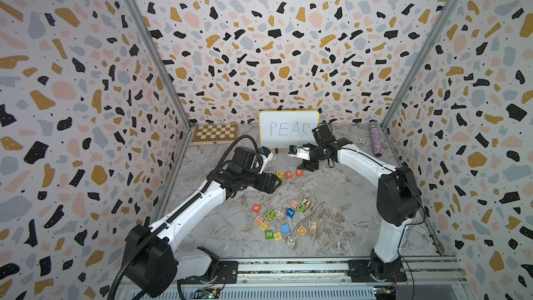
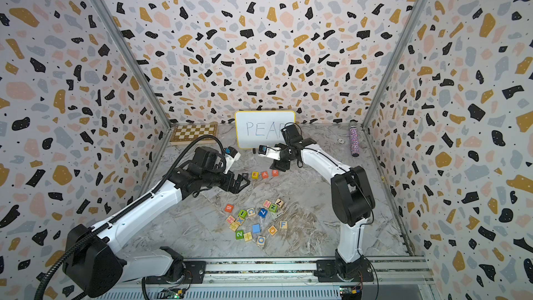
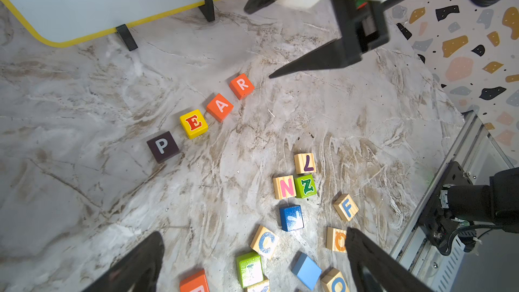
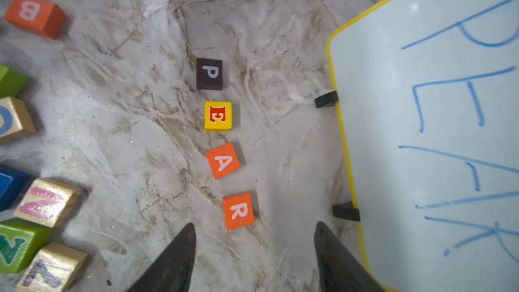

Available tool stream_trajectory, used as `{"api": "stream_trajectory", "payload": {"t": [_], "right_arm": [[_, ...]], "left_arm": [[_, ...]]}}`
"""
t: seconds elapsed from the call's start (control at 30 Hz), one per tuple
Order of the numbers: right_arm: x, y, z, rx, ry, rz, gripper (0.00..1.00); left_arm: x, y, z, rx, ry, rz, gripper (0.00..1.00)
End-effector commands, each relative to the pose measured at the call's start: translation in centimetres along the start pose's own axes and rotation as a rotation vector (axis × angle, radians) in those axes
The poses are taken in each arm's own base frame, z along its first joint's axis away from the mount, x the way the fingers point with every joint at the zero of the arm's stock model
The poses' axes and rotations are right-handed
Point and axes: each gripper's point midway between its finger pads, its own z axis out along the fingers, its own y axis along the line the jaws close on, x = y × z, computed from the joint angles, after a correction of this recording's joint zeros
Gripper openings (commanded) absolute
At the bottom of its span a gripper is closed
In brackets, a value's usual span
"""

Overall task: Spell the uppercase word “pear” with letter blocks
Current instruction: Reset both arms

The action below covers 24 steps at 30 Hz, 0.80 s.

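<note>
Marble table: your P, E, A, R row looks finished; left gripper wide, right gripper parted, both empty.

PEAR is handwritten on the whiteboard beside the right tool. P, E, A and R are printed on four letter blocks just ahead of it.

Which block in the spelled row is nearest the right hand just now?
The red-orange R block, the row's last letter. It lies just ahead of the right hand, which is open and empty; the black P block is farthest.
</note>
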Motion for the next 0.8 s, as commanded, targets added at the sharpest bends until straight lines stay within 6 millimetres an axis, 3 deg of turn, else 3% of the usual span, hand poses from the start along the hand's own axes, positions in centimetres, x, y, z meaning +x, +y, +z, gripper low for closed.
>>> {"api": "stream_trajectory", "payload": {"t": [0.0, 0.13, 0.23, 0.43, 0.77], "right_arm": [[-2.3, -4.0, -3.5, 0.18, -0.173, 0.179, 0.67], [-2.8, -6.3, -5.9, 0.304, -0.247, 0.472, 0.67], [-2.8, -5.1, -6.4, 0.301, -0.287, 0.622, 0.66], [-3.1, -1.7, -9.1, 0.406, -0.345, 0.605, 0.67], [-0.7, 0.6, -12.4, 0.561, -0.337, 0.674, 0.67]], "left_arm": [[-2.4, -0.2, -1.3, -0.015, -0.09, 0.016, 0.99], [-2.9, 0.3, -1.2, -0.037, -0.106, 0.008, 0.99], [-3.3, 0.6, -1.1, -0.057, -0.129, 0.002, 0.99], [-3.9, 1.1, -1.6, -0.095, -0.164, 0.007, 0.99], [-5.2, 2.2, -3.3, -0.176, -0.248, -0.047, 0.99]]}}
